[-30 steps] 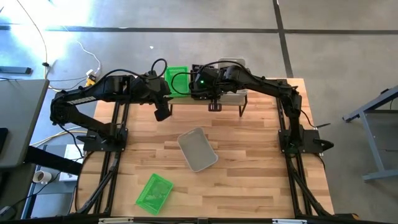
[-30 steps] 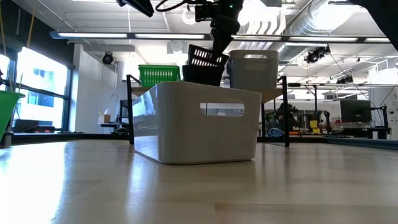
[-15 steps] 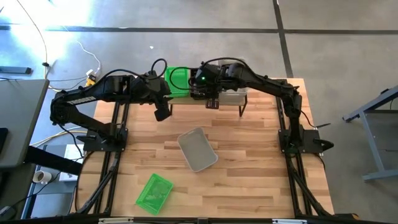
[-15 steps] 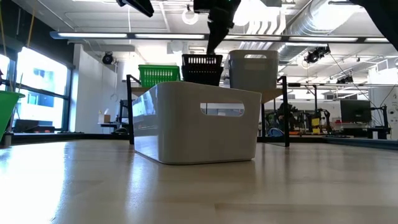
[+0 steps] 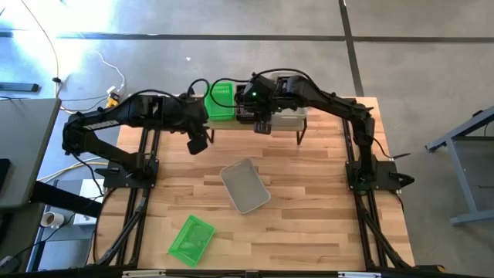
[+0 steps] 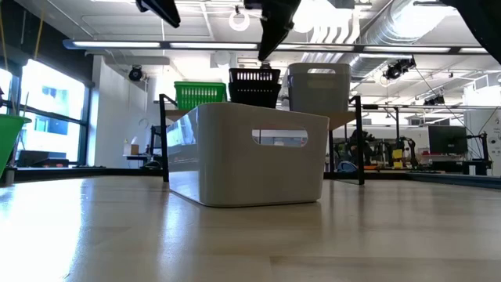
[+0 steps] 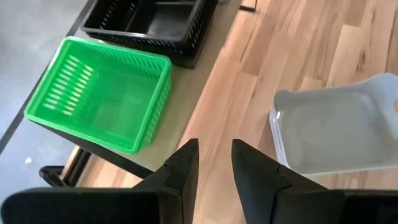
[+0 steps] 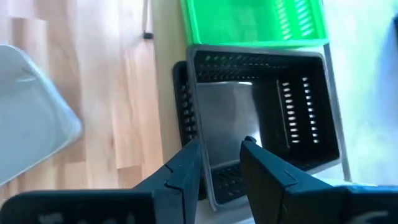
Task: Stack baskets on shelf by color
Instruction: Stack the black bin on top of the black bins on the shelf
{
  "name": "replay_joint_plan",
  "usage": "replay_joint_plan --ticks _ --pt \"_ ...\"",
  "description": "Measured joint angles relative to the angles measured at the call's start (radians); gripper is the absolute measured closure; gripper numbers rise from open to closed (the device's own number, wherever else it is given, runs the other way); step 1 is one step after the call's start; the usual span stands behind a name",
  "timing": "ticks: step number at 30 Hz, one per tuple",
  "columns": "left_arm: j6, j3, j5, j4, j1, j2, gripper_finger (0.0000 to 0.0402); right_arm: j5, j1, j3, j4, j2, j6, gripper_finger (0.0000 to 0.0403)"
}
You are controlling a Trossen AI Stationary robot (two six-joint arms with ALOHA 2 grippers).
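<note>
On the shelf [image 5: 231, 124] at the table's far edge stand a green basket [image 7: 102, 93], a stack of black baskets [image 8: 261, 112] and a grey basket [image 6: 319, 88], in that order from left to right. My right gripper [image 8: 221, 165] hangs open just above the black stack [image 6: 254, 84], clear of it. My left gripper [image 7: 214, 165] hovers open and holds nothing, in front of the shelf's left end [image 5: 198, 143]. Another grey basket [image 5: 245, 185] rests mid-table. A second green basket [image 5: 191, 238] lies near the front left.
The mid-table grey basket [image 6: 250, 153] fills the middle of the low view, in front of the shelf's black legs [image 6: 163, 133]. Both arms' bases stand at the table's left and right sides. Bare wood lies along the near right of the table [image 5: 324, 224].
My right gripper has let go of the top black basket and risen a little. The basket, tilted in its hold a second ago, now sits level on the black stack on the shelf.
</note>
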Motion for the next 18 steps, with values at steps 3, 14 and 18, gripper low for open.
replay_joint_plan --ticks 3,14,18 --pt "-0.003 0.0 0.0 -0.009 -0.012 0.0 0.0316 0.016 -0.006 -0.013 0.0 0.015 0.021 0.0304" --pt "0.001 0.0 -0.001 -0.008 -0.027 0.0 0.0316 -0.012 -0.011 -0.014 0.003 0.029 0.078 0.0304" --pt "0.001 0.0 -0.001 -0.009 -0.027 0.0 0.0316 -0.018 -0.013 -0.018 -0.013 0.047 0.081 0.0304"
